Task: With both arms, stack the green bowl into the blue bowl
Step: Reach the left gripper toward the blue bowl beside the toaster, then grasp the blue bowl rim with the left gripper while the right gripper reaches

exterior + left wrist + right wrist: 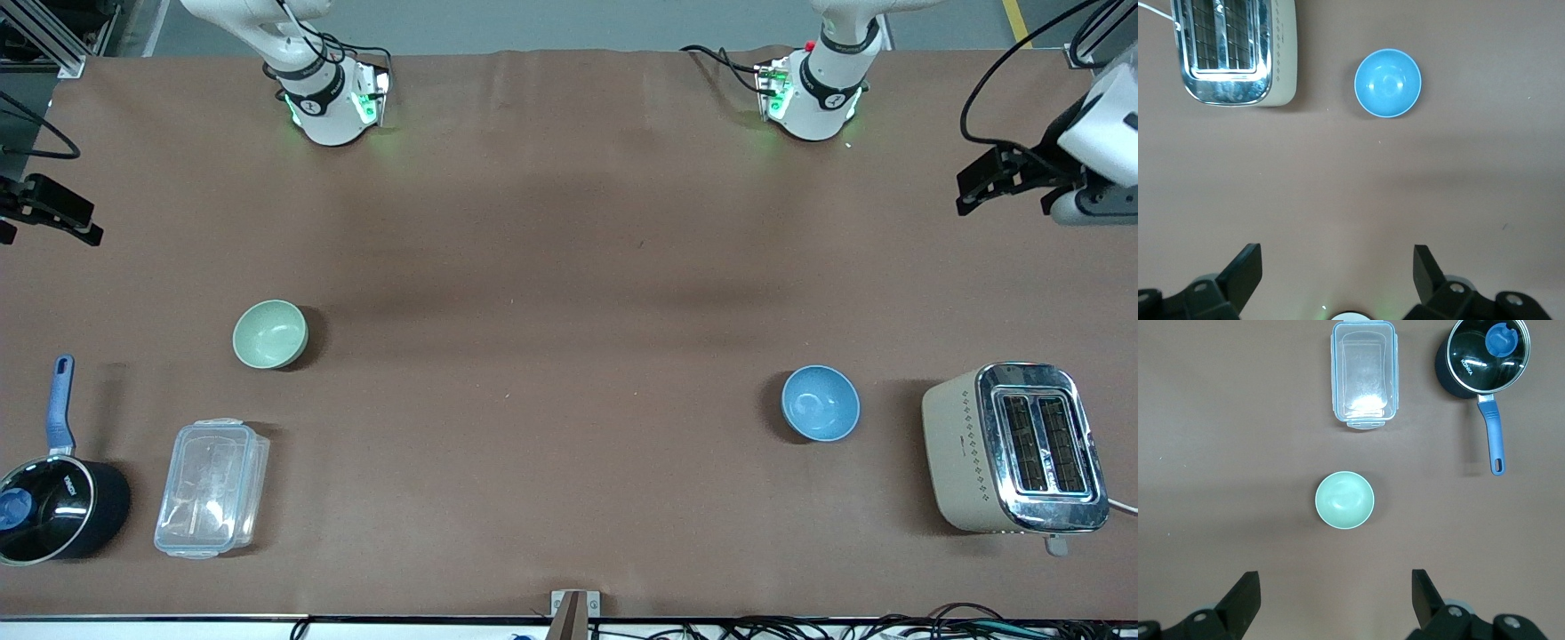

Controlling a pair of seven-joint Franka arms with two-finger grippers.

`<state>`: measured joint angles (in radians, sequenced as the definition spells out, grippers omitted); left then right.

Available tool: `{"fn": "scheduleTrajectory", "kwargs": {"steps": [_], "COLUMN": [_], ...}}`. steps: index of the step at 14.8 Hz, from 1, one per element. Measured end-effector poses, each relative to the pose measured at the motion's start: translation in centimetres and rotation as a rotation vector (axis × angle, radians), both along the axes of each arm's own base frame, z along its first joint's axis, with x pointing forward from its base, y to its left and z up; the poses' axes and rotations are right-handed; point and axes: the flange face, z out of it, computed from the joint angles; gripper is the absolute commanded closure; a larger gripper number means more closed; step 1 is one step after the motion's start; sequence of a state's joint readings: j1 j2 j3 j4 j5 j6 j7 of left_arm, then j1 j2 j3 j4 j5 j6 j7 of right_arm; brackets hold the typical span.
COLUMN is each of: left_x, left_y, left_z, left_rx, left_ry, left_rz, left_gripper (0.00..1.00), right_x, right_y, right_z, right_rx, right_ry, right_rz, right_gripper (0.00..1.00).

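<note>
Both my left tool [1337, 280] and right tool [1335, 600] hang released; I'd pinch the light, stiff, slippery green bowl [270, 333], left of frame, by its rim.

Two bowls well apart on the tabletop [569, 267], each with neighbours at its own end.
The green bowl [270, 333] sits mid-frame toward the right arm's end. Lower in the frame lie the container [212, 487] and, in the corner, the saucepan [53, 507]. The blue bowl [820, 403] sits toward the left arm's end, beside the toaster [1013, 449]. The right gripper [1336, 587] and left gripper [1338, 267] each hang over their own end.
</note>
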<state>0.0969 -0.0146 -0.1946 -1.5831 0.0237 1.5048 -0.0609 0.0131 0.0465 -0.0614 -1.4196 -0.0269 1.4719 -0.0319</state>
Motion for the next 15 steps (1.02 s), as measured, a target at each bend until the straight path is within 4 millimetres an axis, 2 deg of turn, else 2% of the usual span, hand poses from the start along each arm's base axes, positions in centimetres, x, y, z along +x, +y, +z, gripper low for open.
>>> {"fn": "scheduleTrajectory", "kwargs": {"steps": [1, 3, 6, 8, 10, 11, 12, 14, 15], "left_x": [1.5, 5.2, 9.8, 11.6, 12.4, 12.7, 12.9, 13.1, 13.1], "left_y": [0.1, 0.2, 0.6, 1.8, 2.7, 2.9, 3.0, 3.3, 3.4], "left_z": [-2.0, -7.6, -18.6, -25.7, -31.3, -33.6, -35.6, -39.1, -40.5], "left_rx": [-0.007, -0.027, -0.046, -0.052, -0.067, -0.074, -0.080, -0.093, -0.097], "left_ry": [0.011, 0.021, 0.004, -0.023, -0.022, -0.020, -0.019, -0.022, -0.021], "left_rz": [-0.001, -0.002, -0.001, 0.010, 0.024, 0.028, 0.032, 0.042, 0.045], "left_gripper": [0.00, 0.00, 0.00, 0.00, 0.04, 0.09, 0.19, 0.51, 0.67], "right_x": [0.0, 0.0, 0.0, 0.0, -0.1, -0.2, -0.3, -0.1, 0.4], "right_y": [0.0, 0.0, 0.1, 0.1, 0.1, 0.1, 0.0, -0.2, -0.3], "right_z": [0.0, 0.0, 0.0, -0.1, -0.2, -0.3, -0.7, -2.6, -4.5], "right_rx": [0.000, 0.000, 0.000, 0.000, 0.001, 0.001, 0.001, 0.002, 0.002], "right_ry": [0.000, 0.000, 0.001, 0.002, 0.009, 0.022, 0.038, 0.062, 0.066], "right_rz": [0.000, 0.000, 0.001, 0.002, 0.001, 0.001, 0.000, -0.004, -0.004], "right_gripper": [0.00, 0.00, 0.00, 0.00, 0.00, 0.00, 0.00, 0.00, 0.00]}}
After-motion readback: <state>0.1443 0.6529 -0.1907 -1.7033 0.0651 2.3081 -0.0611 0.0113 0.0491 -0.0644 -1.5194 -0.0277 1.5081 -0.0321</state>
